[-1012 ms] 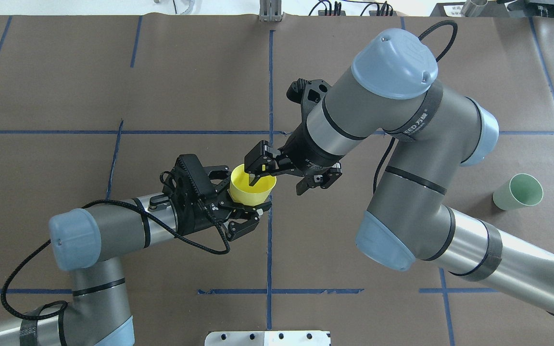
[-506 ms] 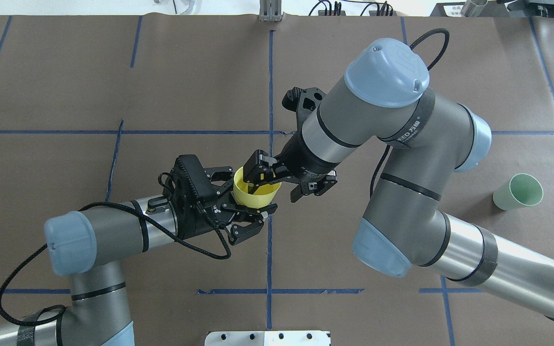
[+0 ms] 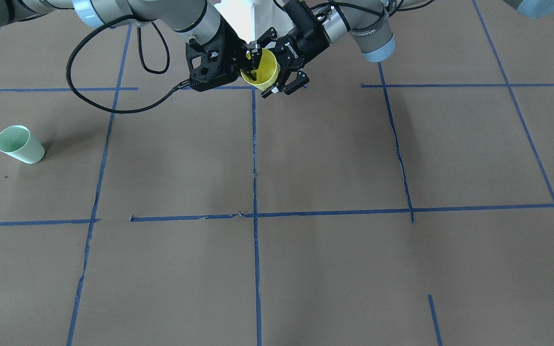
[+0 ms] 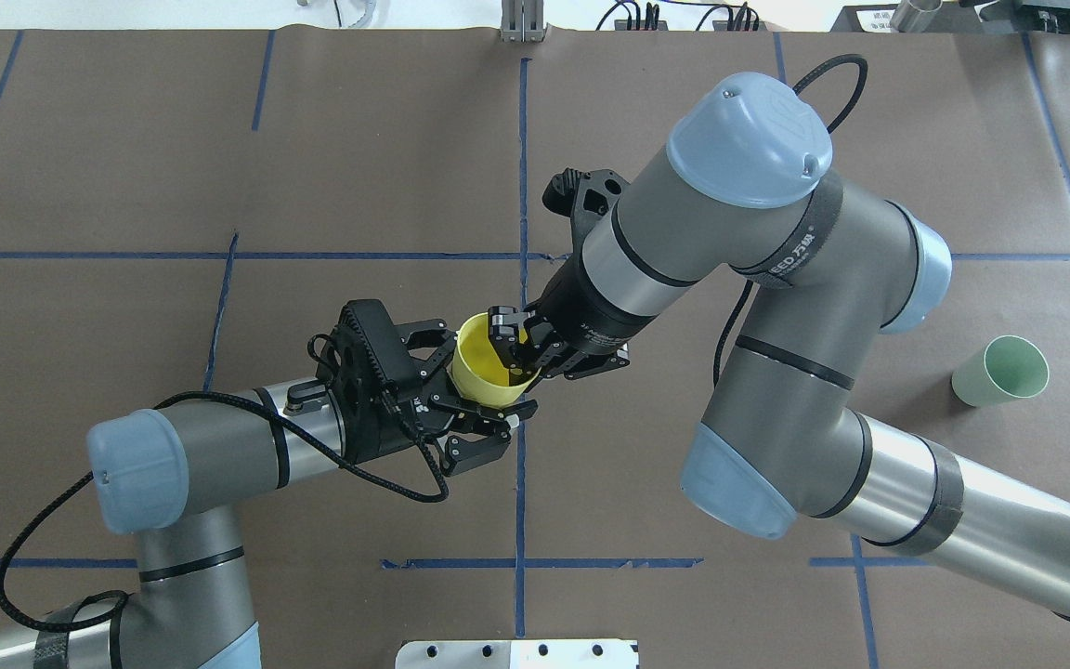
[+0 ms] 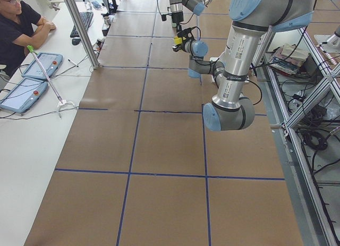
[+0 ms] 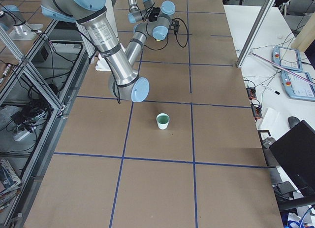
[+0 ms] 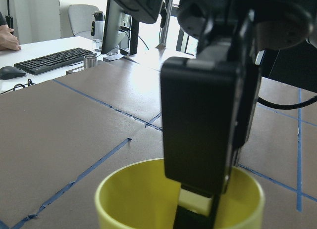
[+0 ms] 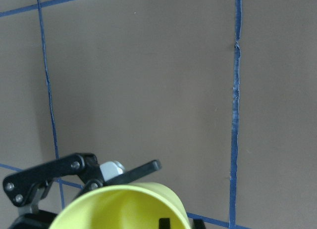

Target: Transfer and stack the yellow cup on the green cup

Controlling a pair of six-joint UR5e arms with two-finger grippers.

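The yellow cup [image 4: 477, 370] is held in the air over the table's middle, rim up and tilted. My left gripper [image 4: 484, 373] is around its body from the side. My right gripper [image 4: 516, 349] is shut on its rim, one finger [image 7: 208, 140] inside the cup and one outside. The cup also shows in the front view [image 3: 263, 73] and at the bottom of the right wrist view [image 8: 124, 209]. The green cup [image 4: 1000, 371] stands upright alone on the table's right side, far from both grippers; it also shows in the front view [image 3: 19, 144] and the right side view [image 6: 163, 121].
The brown table [image 4: 219, 167] is marked with blue tape lines. A metal plate [image 4: 516, 654] lies at its near edge. An operator [image 5: 16, 23] sits at a side desk with tablets and a keyboard.
My right gripper has moved in onto the yellow cup and closed its fingers on the rim. My left gripper still holds the cup in about the same place.
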